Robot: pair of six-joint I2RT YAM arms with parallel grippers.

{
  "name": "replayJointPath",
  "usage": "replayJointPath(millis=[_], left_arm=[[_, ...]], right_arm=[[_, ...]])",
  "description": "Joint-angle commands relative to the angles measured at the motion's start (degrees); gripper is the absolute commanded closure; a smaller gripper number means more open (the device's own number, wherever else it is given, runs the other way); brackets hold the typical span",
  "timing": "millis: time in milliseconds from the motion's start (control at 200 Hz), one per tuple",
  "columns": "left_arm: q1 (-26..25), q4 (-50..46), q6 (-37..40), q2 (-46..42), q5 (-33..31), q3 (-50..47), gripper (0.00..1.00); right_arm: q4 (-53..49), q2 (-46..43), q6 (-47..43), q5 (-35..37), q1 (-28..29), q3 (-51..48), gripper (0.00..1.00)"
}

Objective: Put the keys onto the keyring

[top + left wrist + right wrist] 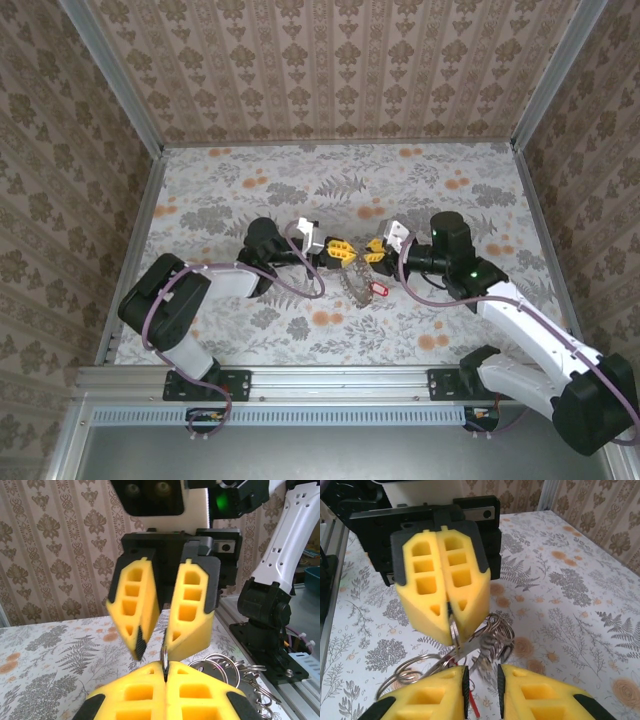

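My left gripper [343, 251] is shut on the edge of the keyring [163, 655], a thin grey metal ring held upright between its yellow pads [200, 690]. The rest of the coiled keyring [353, 284] hangs below both grippers, its loops [496, 632] spreading toward the table. My right gripper [372, 251] faces the left one tip to tip and stands open, its fingers [535, 690] on either side of the loops without closing on them. A key with a red tag [378, 290] dangles from the ring; the red tag [473, 706] also shows between the right fingers.
The floral table [200, 210] is walled in by patterned panels on three sides. A metal rail [330, 380] runs along the near edge by the arm bases. More linked rings [235, 667] lie beside the left fingers.
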Motion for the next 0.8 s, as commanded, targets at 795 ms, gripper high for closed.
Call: replayJointPath(millis=[795], left_arm=[[-1.04, 3.88, -2.75, -0.11, 3.27, 3.6, 1.0]], right_arm=[[-14.83, -1.43, -9.04, -4.69, 2.96, 4.66, 0.77]])
